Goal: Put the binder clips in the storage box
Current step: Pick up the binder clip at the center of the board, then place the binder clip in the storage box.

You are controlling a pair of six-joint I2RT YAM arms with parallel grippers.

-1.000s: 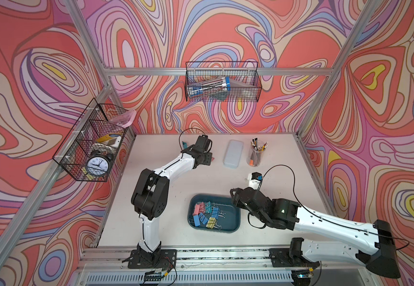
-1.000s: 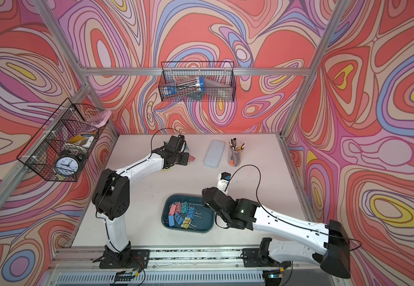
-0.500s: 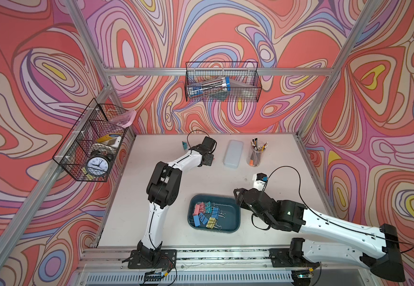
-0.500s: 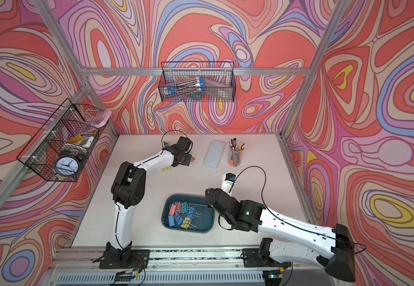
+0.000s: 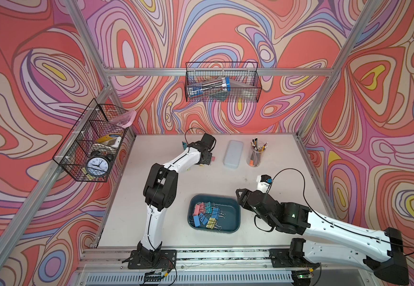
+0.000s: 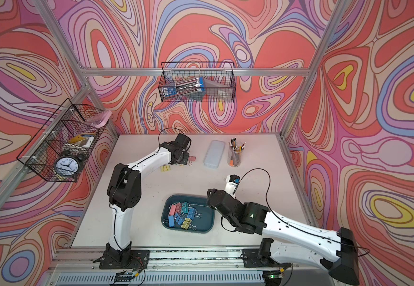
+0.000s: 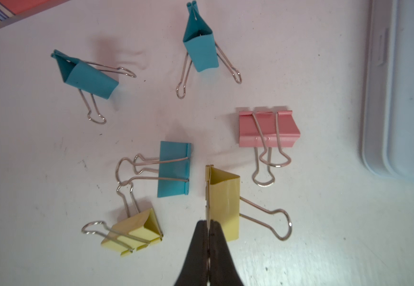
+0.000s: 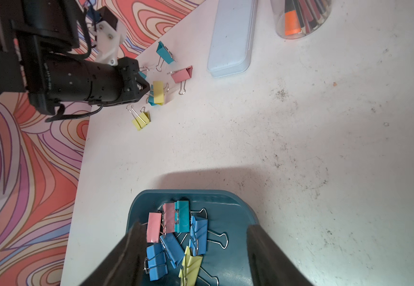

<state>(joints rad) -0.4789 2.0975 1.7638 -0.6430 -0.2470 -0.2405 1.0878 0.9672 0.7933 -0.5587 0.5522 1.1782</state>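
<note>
Left gripper [image 7: 208, 226] is fully closed, tips pinched on one edge of a yellow clip [image 7: 224, 203]. That clip stands on its side with a wire handle splayed out; can't tell if it's clear of the table [image 5: 201, 183]. Five more loose clips sit around it, all near the table's far edge, between the far left corner and the pale case [image 5: 233, 154]. The blue clip [image 7: 175, 169] lies flat just beside the held one. The second yellow clip [image 7: 134, 235] has a handle loop overlapping the blue one's handle. The pink clip [image 7: 267, 128] lies flat on the case side, not touching the case. One teal clip [image 7: 87, 76] and another teal clip [image 7: 201, 49] stand apart from the rest, closer to the far edge. The left arm covers most of this group in both top views; only the pink one and a bit of yellow show there, plus a bit of teal in the top left view. Right gripper [image 8: 194, 225] is partly open with nothing between its fingers [image 8: 131, 247], hanging over the box [image 5: 233, 222]; in both top views it sits at the box's far right corner. The box is near the table's near edge, about mid-width, well apart from the loose group. The pile of clips [image 5: 206, 215] in it is pink, teal, blue and yellow, touching and overlapping, bunched toward the box's left half; the right half of the floor is bare. A pencil cup [image 5: 256, 154] stands just beside the case, on its right.
</note>
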